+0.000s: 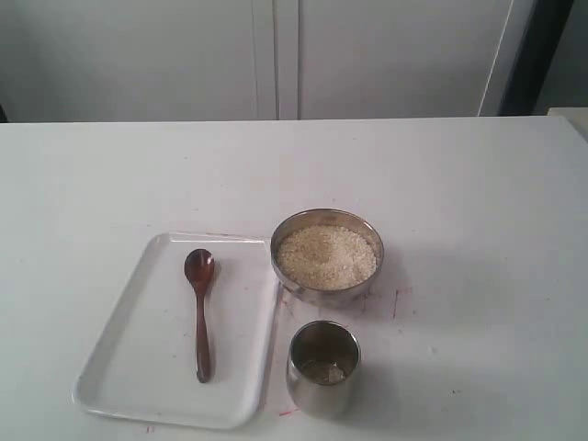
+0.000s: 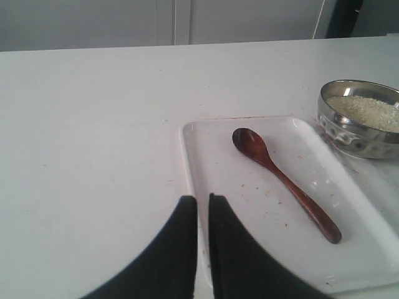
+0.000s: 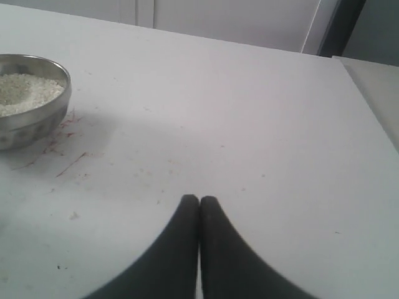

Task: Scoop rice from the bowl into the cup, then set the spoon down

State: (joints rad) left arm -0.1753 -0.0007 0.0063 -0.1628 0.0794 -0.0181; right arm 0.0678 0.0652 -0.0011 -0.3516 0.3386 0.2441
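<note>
The dark wooden spoon (image 1: 199, 312) lies flat on a white tray (image 1: 119, 367), its oval end pointing away from the front edge. Right of the tray stands the wide steel bowl (image 1: 327, 257) heaped with off-white rice (image 1: 327, 256). In front of the bowl is the small steel cup (image 1: 323, 366) with a little rice at its bottom. Neither gripper shows in the exterior view. My left gripper (image 2: 202, 198) hangs open and empty over the tray's edge, short of the spoon (image 2: 283, 182). The right gripper (image 3: 199, 199) is shut and empty over bare table, well away from the bowl (image 3: 31, 99).
The white table (image 1: 478, 211) spreads around the objects, with faint red marks near the bowl. A white wall with panel seams stands behind the table's far edge. A pale surface sits beyond the table's right edge.
</note>
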